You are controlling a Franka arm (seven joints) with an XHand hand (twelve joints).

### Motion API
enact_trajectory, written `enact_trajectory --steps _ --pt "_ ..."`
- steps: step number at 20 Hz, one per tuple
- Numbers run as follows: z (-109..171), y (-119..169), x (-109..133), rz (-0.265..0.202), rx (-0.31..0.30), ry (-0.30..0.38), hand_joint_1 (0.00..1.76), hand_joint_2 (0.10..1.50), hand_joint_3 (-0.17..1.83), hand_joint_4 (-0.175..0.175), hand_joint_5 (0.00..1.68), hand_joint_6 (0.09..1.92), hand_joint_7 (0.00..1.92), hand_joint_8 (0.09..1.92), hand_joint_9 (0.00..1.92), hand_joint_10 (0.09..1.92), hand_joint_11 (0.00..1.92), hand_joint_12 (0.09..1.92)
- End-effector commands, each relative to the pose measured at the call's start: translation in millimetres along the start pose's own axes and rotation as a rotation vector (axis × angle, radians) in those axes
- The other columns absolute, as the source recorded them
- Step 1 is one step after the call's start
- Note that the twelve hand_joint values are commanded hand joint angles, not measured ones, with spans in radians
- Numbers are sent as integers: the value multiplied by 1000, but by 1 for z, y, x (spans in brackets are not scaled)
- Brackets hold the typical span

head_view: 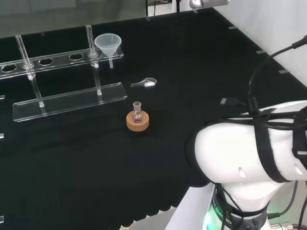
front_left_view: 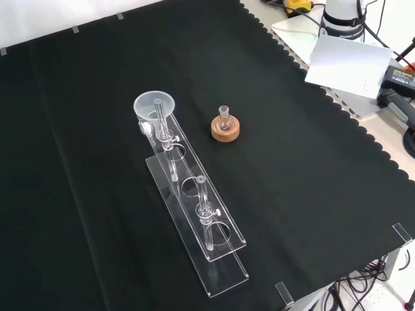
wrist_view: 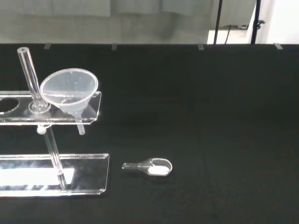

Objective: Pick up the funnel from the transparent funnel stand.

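Still at the approach: we see the funnel seated upper left in its stand; whether the fingers are open or closed cannot be told; reaching comes next.

A laboratory bench: black cloth carrying a clear plastic funnel in a transparent acrylic stand and a small glass flask on a cork ring.

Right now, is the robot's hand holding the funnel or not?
Hand: not holding the funnel; whether it is open or closed cannot be told. The funnel sits in the transparent funnel stand, with nothing touching it.
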State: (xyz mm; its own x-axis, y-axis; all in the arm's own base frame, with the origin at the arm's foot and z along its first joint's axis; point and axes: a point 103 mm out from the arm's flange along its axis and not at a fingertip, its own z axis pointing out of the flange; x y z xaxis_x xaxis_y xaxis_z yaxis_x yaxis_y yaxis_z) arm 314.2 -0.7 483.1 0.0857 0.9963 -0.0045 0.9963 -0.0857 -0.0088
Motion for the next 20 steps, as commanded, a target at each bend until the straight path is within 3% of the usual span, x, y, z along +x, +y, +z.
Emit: enact_trajectory --steps 1,10,13,20 --pt "11 23 -6 28 23 15 0 1397 -44 20 138 87 0 290 343 87 16 1364" --pt "26 72 7 35 59 -10 0 1395 -48 17 154 87 0 307 348 87 12 1373" --pt "31 93 15 11 77 -28 19 1367 -62 14 151 87 4 316 348 87 5 1376" --pt "52 159 43 -69 152 -44 259 1230 -137 -11 128 87 19 360 350 87 0 1371"
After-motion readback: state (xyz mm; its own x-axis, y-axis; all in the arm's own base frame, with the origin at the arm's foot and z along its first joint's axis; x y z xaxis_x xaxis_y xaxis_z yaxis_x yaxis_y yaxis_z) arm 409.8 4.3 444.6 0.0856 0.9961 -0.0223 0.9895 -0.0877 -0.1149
